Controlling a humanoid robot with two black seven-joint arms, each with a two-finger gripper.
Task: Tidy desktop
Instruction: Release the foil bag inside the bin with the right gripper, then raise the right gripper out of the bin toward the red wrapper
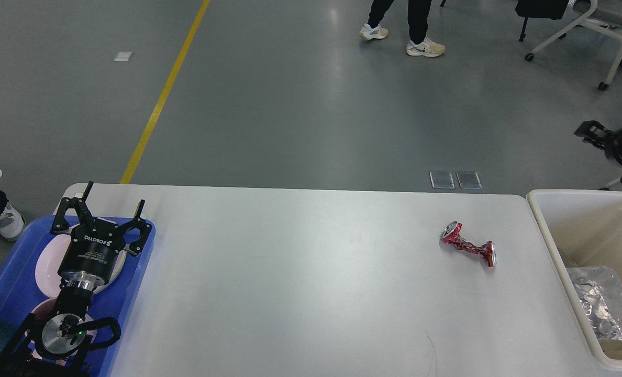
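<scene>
The worktop was a wide white slab with rounded corners, filling the lower half of the head view from the blue tray at its left end to the white bin at its right end. Its surface was largely bare. One item lay on it: a crushed red can, pinched in at the waist, resting on its side toward the right end, well apart from the tray and near, but not touching, the bin.

The left end effector stood over the far part of the tray, its two fingers spread wide and gripping nothing. Beneath it sat a pale plate, partly hidden by the arm; a second plate showed nearer the view's lower edge (mostly covered by the wrist).

The right end effector appeared at the right edge, above the floor beyond the bin. It was dark and blurred, and whether its fingers were spread or pressed together could not be told.

Inside the bin lay a crumpled sheet of silver foil against the near wall.

Beyond the worktop, the grey floor carried a yellow line. A person's legs and white shoes stood at the top of the view, and a wheeled chair stood at the upper right.
</scene>
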